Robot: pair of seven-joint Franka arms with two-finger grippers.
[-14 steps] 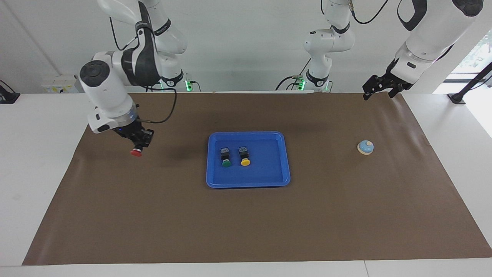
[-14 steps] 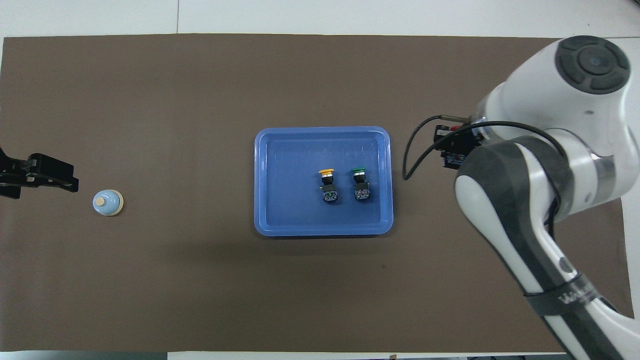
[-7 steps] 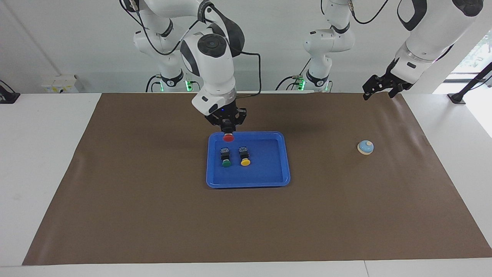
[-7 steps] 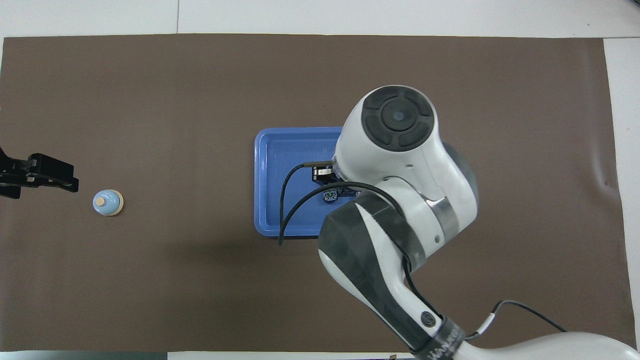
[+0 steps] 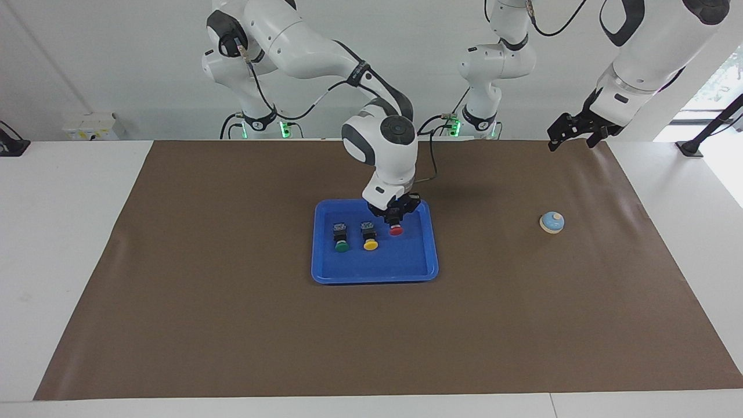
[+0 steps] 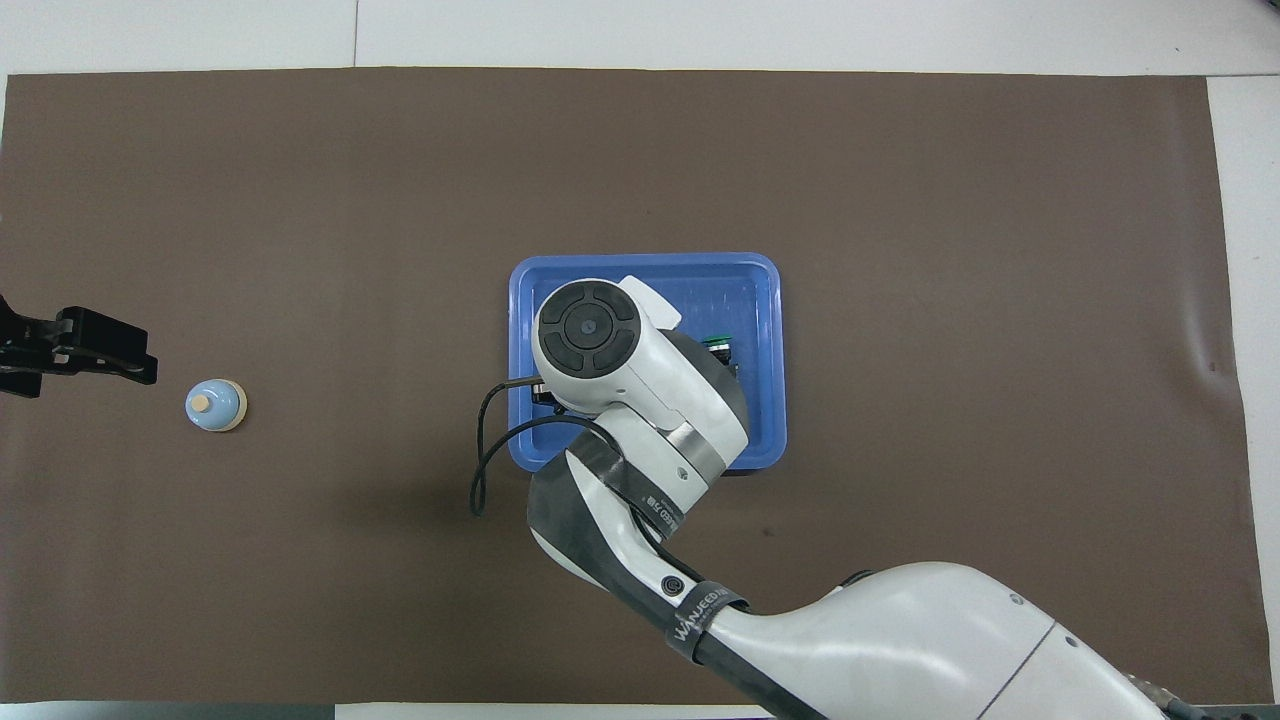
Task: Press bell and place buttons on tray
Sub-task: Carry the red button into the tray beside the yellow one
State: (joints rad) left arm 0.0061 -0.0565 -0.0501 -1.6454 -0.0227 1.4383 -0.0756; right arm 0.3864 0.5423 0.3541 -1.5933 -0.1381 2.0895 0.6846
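Observation:
The blue tray [image 5: 374, 277] lies mid-mat. On its floor lie the green button [image 5: 341, 238] and the yellow button [image 5: 370, 235], caps pointing away from the robots. My right gripper [image 5: 395, 219] is shut on the red button [image 5: 396, 230], cap pointing away from the robots, low over the tray beside the yellow one, toward the left arm's end. I cannot tell whether it touches the floor. In the overhead view the right arm covers most of the tray [image 6: 760, 300]; only the green button [image 6: 718, 348] peeks out. The bell [image 5: 551, 222] [image 6: 215, 406] stands alone toward the left arm's end. My left gripper [image 5: 572, 139] [image 6: 140, 362] waits open, raised over the mat's edge.
A brown mat [image 5: 232, 325] covers the white table [image 5: 58, 261]. The right arm's elbow and cable arch over the tray's edge nearer to the robots.
My right arm has carried the red button from over the mat at its own end, across the tray's side rim, down into the tray beside the yellow button. The left arm has not moved.

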